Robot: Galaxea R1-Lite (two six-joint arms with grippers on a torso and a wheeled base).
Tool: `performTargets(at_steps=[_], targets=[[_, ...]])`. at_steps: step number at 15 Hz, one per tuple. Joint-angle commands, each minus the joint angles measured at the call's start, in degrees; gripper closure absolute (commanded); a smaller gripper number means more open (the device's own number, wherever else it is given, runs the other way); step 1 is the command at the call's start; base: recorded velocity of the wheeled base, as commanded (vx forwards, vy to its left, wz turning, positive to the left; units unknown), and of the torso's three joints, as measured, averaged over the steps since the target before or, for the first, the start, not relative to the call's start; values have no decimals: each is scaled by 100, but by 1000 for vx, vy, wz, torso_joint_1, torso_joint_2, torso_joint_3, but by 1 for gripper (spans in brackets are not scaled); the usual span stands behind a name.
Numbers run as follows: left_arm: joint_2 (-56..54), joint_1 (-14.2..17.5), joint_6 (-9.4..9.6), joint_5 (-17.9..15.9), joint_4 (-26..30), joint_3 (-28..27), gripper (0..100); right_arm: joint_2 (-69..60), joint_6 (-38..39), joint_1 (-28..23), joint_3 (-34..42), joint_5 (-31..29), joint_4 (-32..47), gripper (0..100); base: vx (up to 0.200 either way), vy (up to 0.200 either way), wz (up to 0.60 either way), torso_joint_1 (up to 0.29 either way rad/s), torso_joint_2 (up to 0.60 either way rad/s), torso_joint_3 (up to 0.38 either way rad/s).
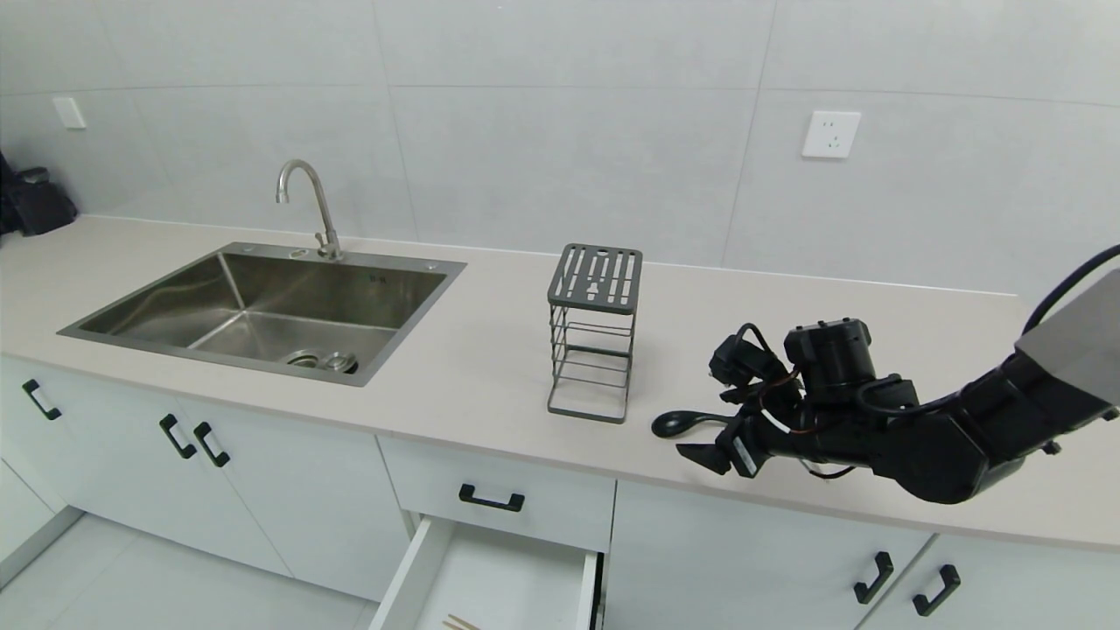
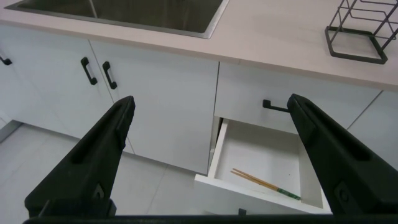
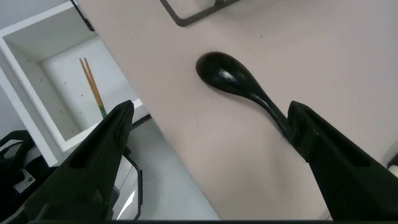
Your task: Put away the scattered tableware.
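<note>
Hovering low over the countertop (image 1: 490,359), the right gripper (image 3: 211,109) has its jaws spread wide and holds nothing. The black spoon (image 3: 239,81) lies flat on the counter beneath the gap, near the front edge. Its bowl points toward the wire rack (image 1: 593,332) close by, and the handle's end is hidden behind one finger. The left gripper (image 2: 211,102), equally wide open and empty, is held out in front of the cabinets, back from the open drawer (image 2: 261,155), where a pair of chopsticks (image 2: 264,183) lies. The sink (image 1: 262,289) sits well to the left of the rack.
</note>
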Motion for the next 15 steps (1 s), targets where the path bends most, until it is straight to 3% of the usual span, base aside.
performTargets(at_steps=[1,5,15], targets=[[6,2,-3,1,0,0,0,361,-1,-35,-141,98,-1,0,0,0,0,0,0,0],[6,2,-3,1,0,0,0,590,-1,-299,-167,309,-18,0,0,0,0,0,0,0],[6,2,-3,1,0,0,0,1293,438,-317,-317,414,-730,0,0,0,0,0,0,0]])
